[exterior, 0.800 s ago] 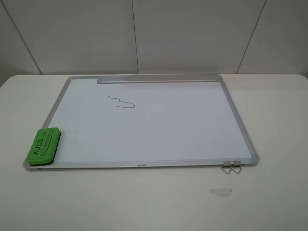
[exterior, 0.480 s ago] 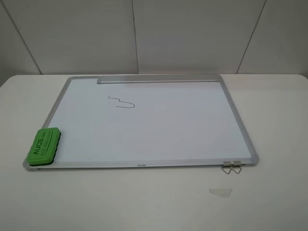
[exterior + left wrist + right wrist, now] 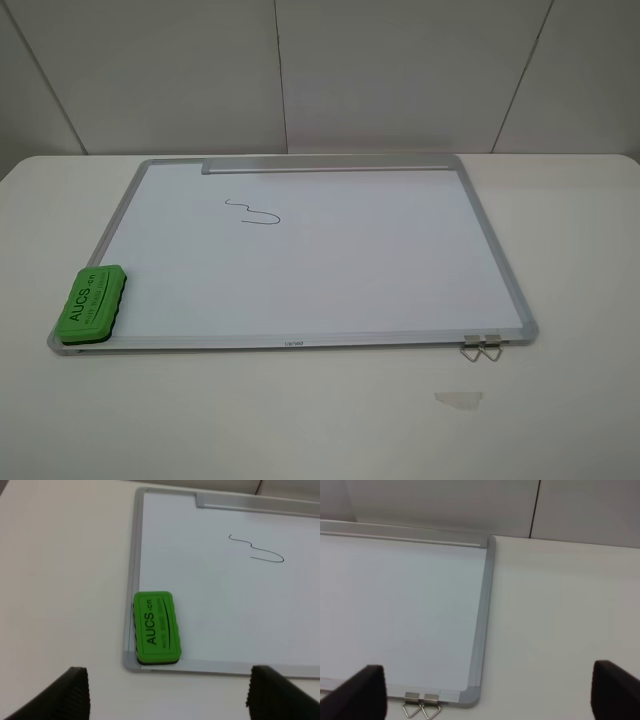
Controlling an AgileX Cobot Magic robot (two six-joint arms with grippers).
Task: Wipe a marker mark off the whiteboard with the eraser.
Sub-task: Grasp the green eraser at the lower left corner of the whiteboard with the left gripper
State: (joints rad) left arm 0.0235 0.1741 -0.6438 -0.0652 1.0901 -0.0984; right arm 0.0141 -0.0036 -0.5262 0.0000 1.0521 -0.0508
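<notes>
The whiteboard (image 3: 350, 260) lies flat on the table, its silver tray strip (image 3: 330, 164) along the far edge. The marker mark (image 3: 252, 213) is a thin dark squiggle in the board's far left part, also seen in the left wrist view (image 3: 257, 550). The green eraser (image 3: 91, 305) rests on the board's near left corner, lettering up. My left gripper (image 3: 167, 700) hovers part open, high and well short of the eraser (image 3: 155, 627). My right gripper (image 3: 487, 695) hangs open, high and well short of the board's near right corner (image 3: 470, 697). Neither gripper shows in the high view.
Two small metal hanger clips (image 3: 481, 348) stick out from the board's near right edge. A pale scrap or smudge (image 3: 458, 399) lies on the white table (image 3: 580, 250) in front of them. A panelled wall (image 3: 400, 70) stands behind the table.
</notes>
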